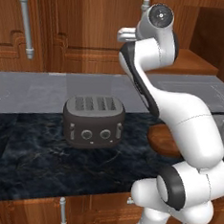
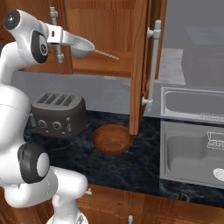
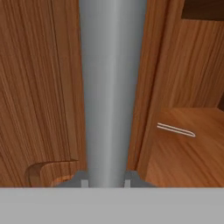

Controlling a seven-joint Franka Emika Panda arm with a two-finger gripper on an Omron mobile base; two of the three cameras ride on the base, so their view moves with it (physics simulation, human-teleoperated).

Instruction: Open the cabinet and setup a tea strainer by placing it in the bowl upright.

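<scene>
Now: gripper (image 2: pixel 65 40) at cabinet door handle | wooden bowl (image 2: pixel 112 139) shallow

The reddish-brown cabinet (image 2: pixel 109 39) has its right door (image 2: pixel 142 65) swung open. The silvery tea strainer (image 2: pixel 83 47) rests on the shelf, thin handle pointing right. The round brown wooden bowl (image 2: pixel 112 139) sits empty on the dark desk below.

Both base views look down from behind the arm, left and right, sharing counter (image 1: pixel 28 159), toaster (image 2: pixel 57 114), bowl (image 2: pixel 112 140). Hand view sits very near the cabinet (image 3: pixel 39 87), probably its handle.
</scene>
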